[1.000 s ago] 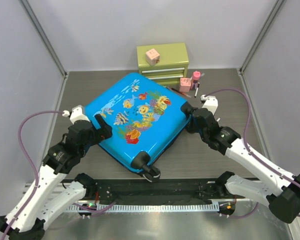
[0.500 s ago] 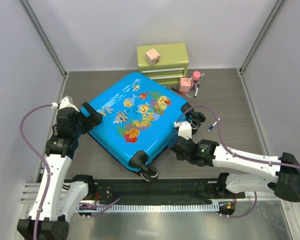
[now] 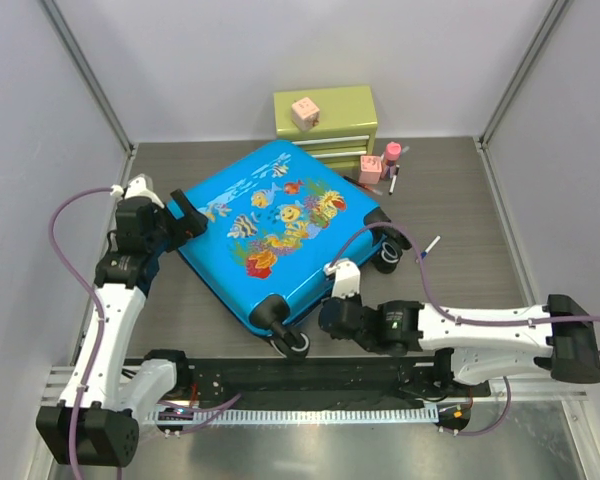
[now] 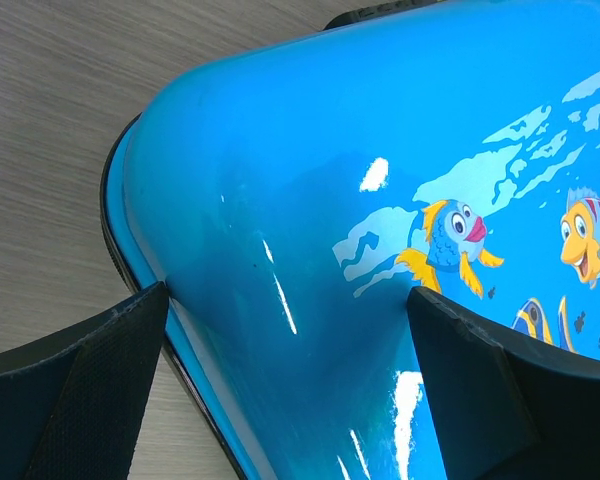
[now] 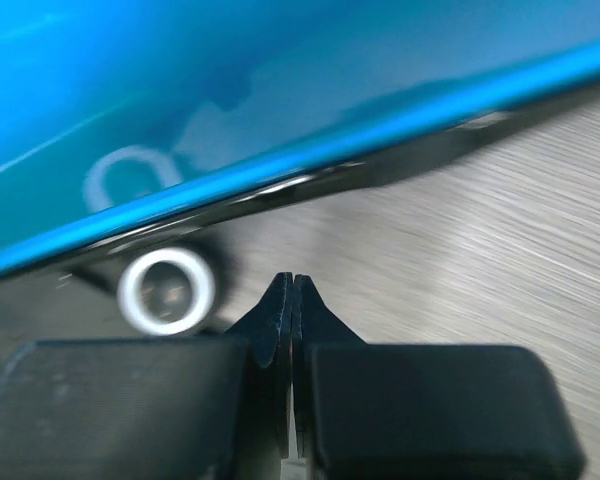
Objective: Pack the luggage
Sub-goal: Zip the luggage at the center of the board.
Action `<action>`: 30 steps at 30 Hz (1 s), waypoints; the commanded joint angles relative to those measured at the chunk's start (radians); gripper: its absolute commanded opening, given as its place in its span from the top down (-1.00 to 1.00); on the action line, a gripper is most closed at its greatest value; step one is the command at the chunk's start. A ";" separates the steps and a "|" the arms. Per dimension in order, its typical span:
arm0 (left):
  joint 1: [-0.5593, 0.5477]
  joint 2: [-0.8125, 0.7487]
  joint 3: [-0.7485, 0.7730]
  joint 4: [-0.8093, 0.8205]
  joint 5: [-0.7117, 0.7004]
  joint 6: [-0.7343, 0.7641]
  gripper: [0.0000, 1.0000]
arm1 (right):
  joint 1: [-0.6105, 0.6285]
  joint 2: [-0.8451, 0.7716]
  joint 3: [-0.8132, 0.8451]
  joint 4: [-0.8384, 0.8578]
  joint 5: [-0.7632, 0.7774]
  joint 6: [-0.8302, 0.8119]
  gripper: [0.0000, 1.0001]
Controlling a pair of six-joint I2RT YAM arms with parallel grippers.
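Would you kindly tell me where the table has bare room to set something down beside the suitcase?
The table is bare right of the luggage, beyond the pen, and in the far-left corner beside the green drawer chest. Crowded: around the pink bottle right of the chest and near the right gripper at the luggage's near side.

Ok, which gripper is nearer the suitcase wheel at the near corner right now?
Right. The right gripper, shut, sits just right of that wheel by the near edge of the luggage; the left gripper, open, straddles the luggage's far-left corner.
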 commanded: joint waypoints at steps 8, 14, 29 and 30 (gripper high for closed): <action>0.036 0.006 0.132 -0.178 0.086 0.096 -1.00 | 0.279 0.148 0.078 0.350 0.230 -0.045 0.97; 0.039 -0.047 0.156 -0.241 0.129 0.074 -1.00 | 0.304 0.329 0.224 0.433 0.212 -0.152 0.97; 0.041 -0.111 0.257 -0.362 0.095 0.096 -1.00 | 0.148 0.656 0.538 0.635 -0.110 -0.305 0.98; 0.039 -0.114 0.259 -0.365 0.091 0.096 -0.99 | 0.134 0.677 0.558 0.638 -0.173 -0.305 0.98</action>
